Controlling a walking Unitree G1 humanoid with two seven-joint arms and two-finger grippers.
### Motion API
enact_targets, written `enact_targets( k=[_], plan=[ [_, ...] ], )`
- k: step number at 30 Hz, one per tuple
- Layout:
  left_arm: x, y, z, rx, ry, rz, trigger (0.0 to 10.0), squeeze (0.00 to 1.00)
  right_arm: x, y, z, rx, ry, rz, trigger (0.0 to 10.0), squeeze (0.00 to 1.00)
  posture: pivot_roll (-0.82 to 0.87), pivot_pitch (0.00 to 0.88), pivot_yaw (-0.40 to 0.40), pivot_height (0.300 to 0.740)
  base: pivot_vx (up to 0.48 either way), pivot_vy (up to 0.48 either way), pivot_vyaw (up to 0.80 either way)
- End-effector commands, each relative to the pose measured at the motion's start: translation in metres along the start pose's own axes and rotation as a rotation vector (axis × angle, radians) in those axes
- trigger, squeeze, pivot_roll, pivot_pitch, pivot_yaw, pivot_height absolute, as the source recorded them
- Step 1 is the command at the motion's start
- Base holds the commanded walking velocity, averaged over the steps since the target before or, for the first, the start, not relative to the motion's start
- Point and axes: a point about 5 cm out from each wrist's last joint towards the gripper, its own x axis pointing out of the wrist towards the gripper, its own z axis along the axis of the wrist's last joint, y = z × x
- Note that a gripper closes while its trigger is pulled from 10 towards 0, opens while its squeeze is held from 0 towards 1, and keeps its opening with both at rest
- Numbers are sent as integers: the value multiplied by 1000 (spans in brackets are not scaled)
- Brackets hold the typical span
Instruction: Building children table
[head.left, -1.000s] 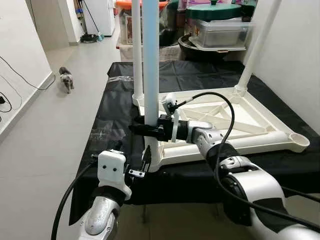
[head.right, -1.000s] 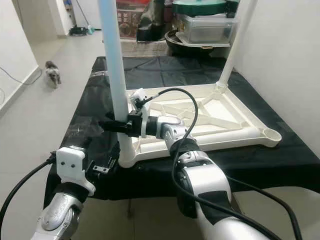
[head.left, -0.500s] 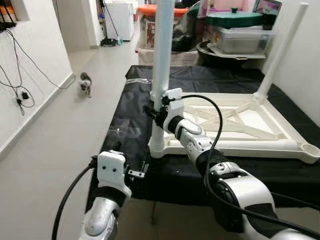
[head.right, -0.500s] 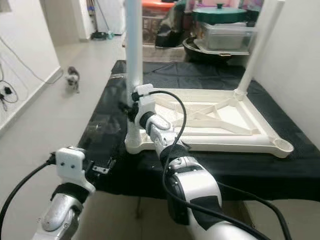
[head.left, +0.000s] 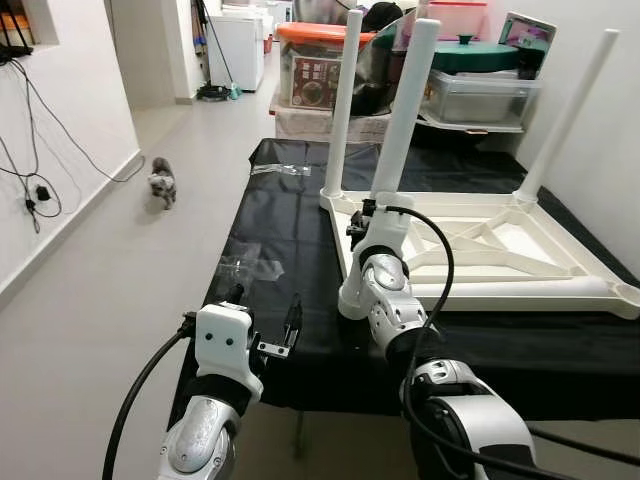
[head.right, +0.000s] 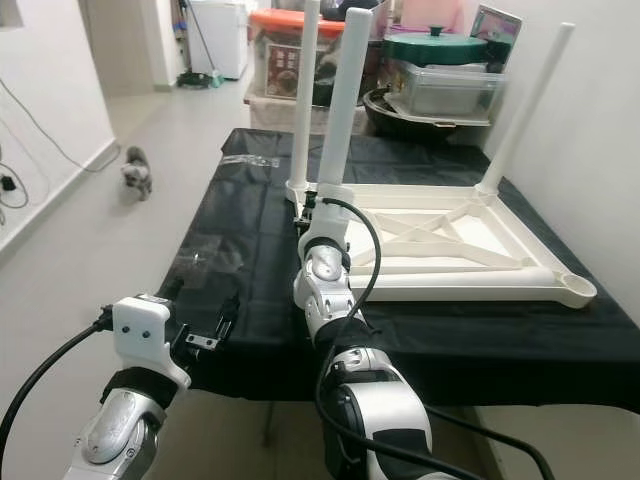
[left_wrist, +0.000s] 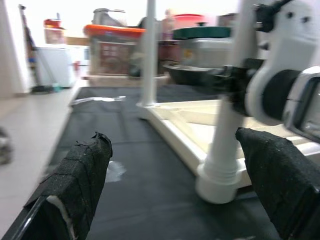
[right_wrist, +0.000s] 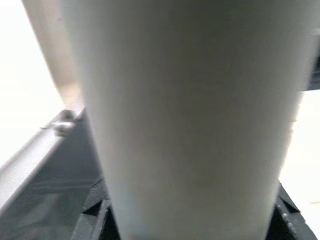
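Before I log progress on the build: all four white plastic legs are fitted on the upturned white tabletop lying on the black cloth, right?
No, three legs stand fitted; the near right corner socket of the upturned tabletop is empty, as the right eye view shows. It does lie on the black cloth.

Just ahead of the left claw (head.left: 263, 312), a black cloth (head.left: 270, 215) spread flat, with strips of clear tape stuck flat on it close beyond the fingertips. Well ahead and to the claw's left, down on the pale floor (head.left: 150, 260), a small grey animal (head.left: 161, 183). Further left, dark cables (head.left: 35, 190) hanging on the white wall. Far ahead, past the cloth's end, an orange-lidded bin (head.left: 325, 70); right of that, a green lid (head.left: 475, 55) atop a clear container (head.left: 470, 95). Deep in the hallway, a white appliance (head.left: 238, 50).
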Motion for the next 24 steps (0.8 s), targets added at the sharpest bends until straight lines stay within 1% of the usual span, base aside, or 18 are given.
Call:
enact_targets(
  k=[1, 2, 5, 6, 7, 10, 11, 13, 14, 15, 16, 17, 18, 19, 20, 21, 22, 24],
  plan=[
    [0, -2, -1, 7, 7, -8, 10000, 0, -3, 9, -11, 44, 36, 92, 10000, 1000, -27, 0, -49, 740, 0, 0, 0],
    [0, -2, -1, 7, 7, -8, 10000, 0, -3, 9, -11, 44, 36, 92, 10000, 1000, -27, 0, -49, 740, 0, 0, 0],
    [0, -3, -2, 4, 11, -14, 10000, 0, -3, 22, -9, 44, 74, 235, 10000, 1000, -27, 0, -49, 740, 0, 0, 0],
    [0, -4, -2, -1, 11, -24, 10000, 0, -2, 24, -7, 58, 77, 300, 10000, 0, -23, 0, -40, 740, 0, 0, 0],
    [0, -4, -2, -1, 11, -24, 10000, 0, -2, 24, -7, 58, 77, 300, 10000, 0, -23, 0, -40, 740, 0, 0, 0],
    [0, -6, -2, 4, 10, -39, 10000, 0, 1, 16, 8, 65, 85, 545, 10000, 0, -17, 0, -42, 740, 0, 0, 0],
    [0, -6, -2, 4, 10, -39, 10000, 0, 1, 16, 8, 65, 85, 545, 10000, 0, -17, 0, -42, 740, 0, 0, 0],
    [0, -5, -2, 0, 12, -35, 10000, 0, 1, 11, 16, 98, 114, 687, 10000, 0, -17, 0, -42, 740, 0, 0, 0],
    [0, -5, -2, 0, 12, -35, 10000, 0, 1, 11, 16, 98, 114, 687, 10000, 0, -17, 0, -42, 740, 0, 0, 0],
    [0, -5, -2, 0, 12, -36, 10000, 0, -1, 11, 20, 111, 129, 798, 10000, 0, -13, 0, -40, 740, 0, 0, 0],
    [0, -5, -2, 2, 12, -37, 10000, 0, -5, 13, 23, 96, 137, 917, 10000, 0, -13, 0, -40, 740, 0, 0, 0],
    [0, -5, -2, 2, 12, -37, 10000, 0, -5, 13, 23, 96, 137, 917, 10000, 0, -13, 0, -40, 740, 0, 0, 0],
    [0, -5, -1, 3, 11, -37, 10000, 0, -7, 13, 26, 81, 141, 996, 10000, 0, -13, 0, -40, 740, 0, 0, 0],
    [0, -5, -1, 6, 10, -37, 10000, 0, -12, 16, 27, 59, 168, 1117, 10000, 0, -7, 0, -46, 740, 0, 0, 0],
    [0, -5, -1, 6, 10, -37, 10000, 0, -12, 16, 27, 59, 168, 1117, 10000, 0, -7, 0, -46, 740, 0, 0, 0],
    [0, -5, -1, 7, 10, -37, 10000, 0, -15, 18, 28, 44, 196, 1204, 10000, 0, -7, 0, -46, 740, 0, 0, 0],
    [0, -5, -1, 7, 10, -37, 10000, 0, -15, 18, 28, 44, 196, 1204, 10000, 0, -7, 0, -46, 740, 0, 0, 0],
    [1, -4, -1, 10, 8, -36, 10000, 0, -19, 24, 27, 5, 258, 1309, 10000, 0, 5, 0, -54, 740, 0, 0, 0]
  ],
)
